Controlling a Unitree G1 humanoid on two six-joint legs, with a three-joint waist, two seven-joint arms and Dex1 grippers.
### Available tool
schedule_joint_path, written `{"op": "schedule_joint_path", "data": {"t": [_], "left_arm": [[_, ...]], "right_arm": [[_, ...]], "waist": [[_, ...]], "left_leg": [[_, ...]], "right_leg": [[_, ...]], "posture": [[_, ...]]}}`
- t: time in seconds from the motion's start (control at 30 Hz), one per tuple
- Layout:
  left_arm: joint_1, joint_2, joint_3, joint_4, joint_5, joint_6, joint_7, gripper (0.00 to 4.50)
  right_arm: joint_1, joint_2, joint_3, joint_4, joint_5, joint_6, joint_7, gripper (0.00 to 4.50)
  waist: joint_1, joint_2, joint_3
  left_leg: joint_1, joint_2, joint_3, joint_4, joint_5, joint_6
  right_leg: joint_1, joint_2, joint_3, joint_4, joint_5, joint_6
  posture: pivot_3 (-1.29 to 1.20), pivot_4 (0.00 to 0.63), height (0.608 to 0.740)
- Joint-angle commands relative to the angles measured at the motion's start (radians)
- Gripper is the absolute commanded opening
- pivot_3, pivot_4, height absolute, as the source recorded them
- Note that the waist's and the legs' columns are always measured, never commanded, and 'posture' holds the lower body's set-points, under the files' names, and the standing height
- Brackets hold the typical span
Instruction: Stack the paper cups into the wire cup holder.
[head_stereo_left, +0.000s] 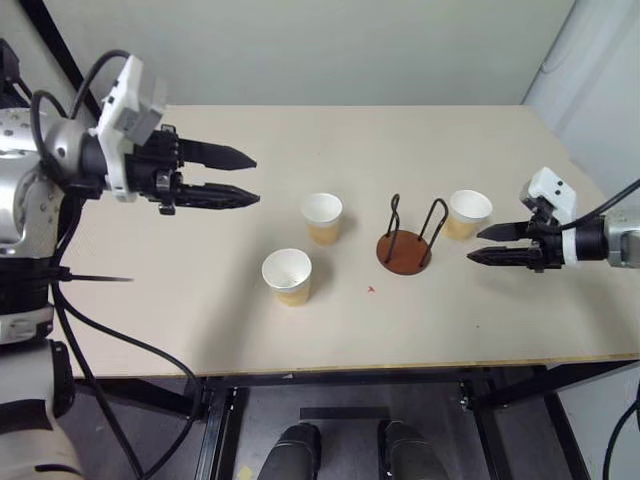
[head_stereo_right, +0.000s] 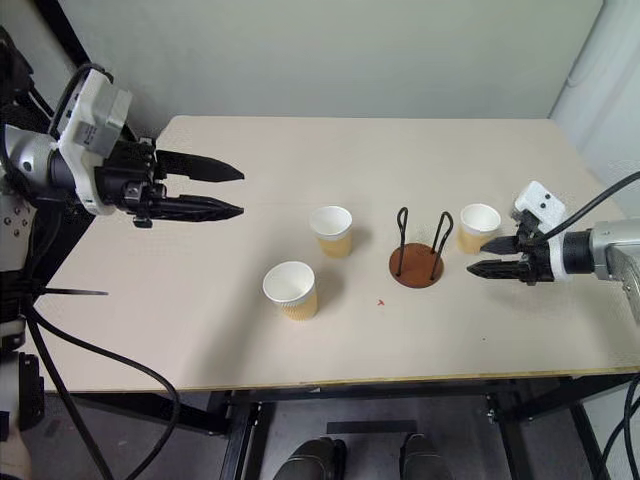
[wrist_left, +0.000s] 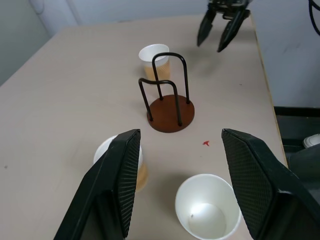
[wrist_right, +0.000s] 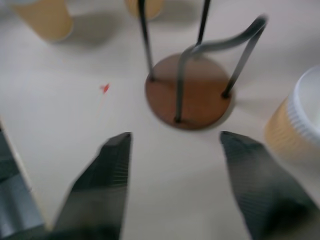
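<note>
Near cup (head_stereo_left: 287, 275) untouched — holder (head_stereo_left: 407, 245) empty; my right gripper (head_stereo_left: 486, 245) empty, spread beside right cup (head_stereo_left: 467, 213), left gripper (head_stereo_left: 245, 176) spread — grab next.

The left hand (head_stereo_left: 248, 177) hangs above the tabletop (head_stereo_left: 200, 320) near its left edge, its arm reaching in from that side, with its two black fingers spread apart, empty, aimed toward the middle. The right hand (head_stereo_left: 478, 245) reaches in low from the right edge, pointing left, fingers parted and holding nothing.
</note>
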Motion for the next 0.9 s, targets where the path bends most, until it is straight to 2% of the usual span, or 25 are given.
{"op": "schedule_joint_path", "data": {"t": [0.03, 0.07, 0.47, 0.9], "left_arm": [[0.004, 0.017, 0.063, -0.058, -0.024, 0.017, 0.033, 2.78], [0.007, 0.02, 0.069, -0.063, -0.026, 0.02, 0.037, 2.78], [0.029, 0.057, 0.099, -0.089, -0.041, 0.038, 0.051, 2.78], [0.028, 0.073, 0.097, -0.085, -0.032, 0.036, 0.054, 2.78]], "right_arm": [[-0.052, 0.042, 0.013, 0.006, -0.019, -0.026, -0.027, 4.29], [-0.068, 0.061, 0.014, 0.015, -0.018, -0.018, -0.039, 4.45], [-0.106, 0.112, 0.06, 0.029, -0.021, -0.009, -0.023, 4.45], [-0.13, 0.234, 0.098, 0.076, -0.074, -0.041, -0.102, 4.45]], "waist": [[0.001, 0.0, 0.0], [0.001, 0.0, 0.0], [0.003, 0.0, 0.0], [0.001, 0.0, 0.0]], "left_leg": [[0.0, 0.0, 0.0, 0.0, 0.0, 0.0], [0.0, 0.0, 0.0, 0.0, 0.0, 0.0], [0.0, 0.0, 0.0, -0.001, 0.0, 0.0], [0.0, 0.0, 0.0, -0.001, 0.0, 0.0]], "right_leg": [[0.0, 0.0, 0.0, 0.0, 0.0, -0.001], [0.0, 0.0, 0.0, 0.0, 0.0, -0.001], [0.0, 0.0, 0.0, -0.001, 0.001, -0.002], [-0.001, 0.0, 0.0, 0.0, 0.002, -0.004]], "posture": [[0.0, 0.15, 0.74], [0.0, 0.15, 0.74], [0.0, 0.15, 0.74], [0.0, 0.15, 0.74]]}}
